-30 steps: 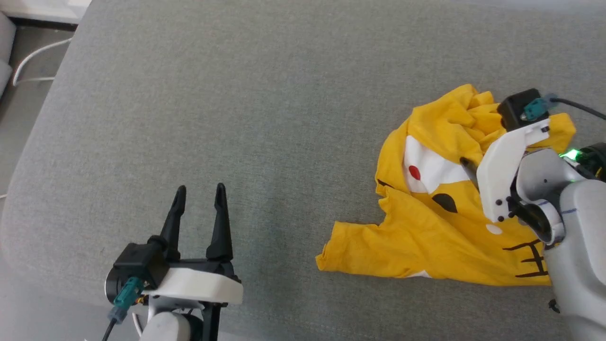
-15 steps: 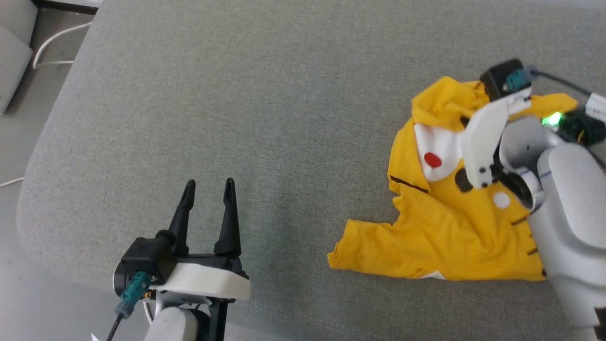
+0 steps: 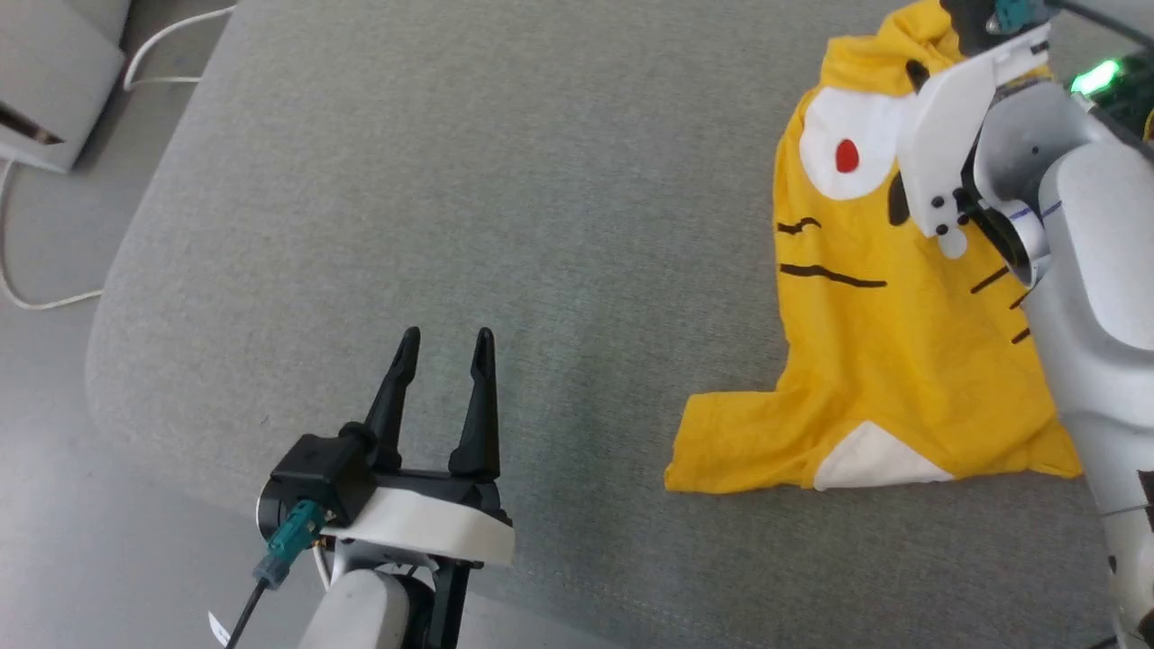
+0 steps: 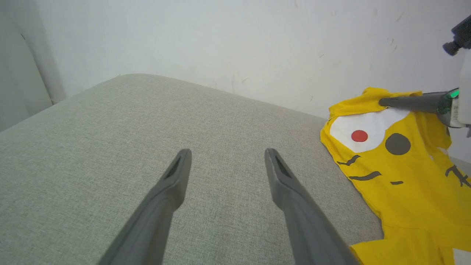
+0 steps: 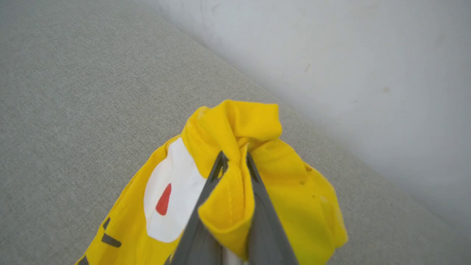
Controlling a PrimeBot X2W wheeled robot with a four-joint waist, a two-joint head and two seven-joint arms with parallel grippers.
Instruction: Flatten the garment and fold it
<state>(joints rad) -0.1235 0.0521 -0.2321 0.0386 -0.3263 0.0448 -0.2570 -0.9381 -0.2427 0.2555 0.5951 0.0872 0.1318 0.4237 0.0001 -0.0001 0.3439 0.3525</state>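
- The right gripper [image 5: 235,159] was clamped on a bunched fold of the yellow T-shirt [image 3: 883,361], with cloth squeezed up between its two dark fingers [image 5: 206,206] and spilling over their tips.
- The left gripper [image 3: 448,335] stood with its jaws wide apart and nothing between them. It hovered over bare grey cushion [image 3: 541,180], well apart from the shirt.
- The shirt lay on the robot's right side of the cushion. Its far end was gathered at the right gripper, and the rest trailed back towards the robot, mostly spread out, with a sleeve-like flap [image 3: 721,442] sticking out at the near left.
- Handling, as a judgement: the fabric looked thin, light and limp. It would probably drape and stretch rather than hold a shape, and a hard tug might tear it.
- Better places to hold it would be seams or corners — a shoulder, or the hem by the white wedge [image 3: 865,461] — rather than mid-panel.
- In the head view the white wrist mount [image 3: 947,135] covered the pinch, but the right wrist view showed it plainly.
- The left wrist view showed the right arm's finger [image 4: 412,103] from the side — lying along the shirt's top edge — with a pale wall [image 4: 220,36] behind.
- The head view also took in the near hem and a white cable [image 3: 171,27] off the cushion.
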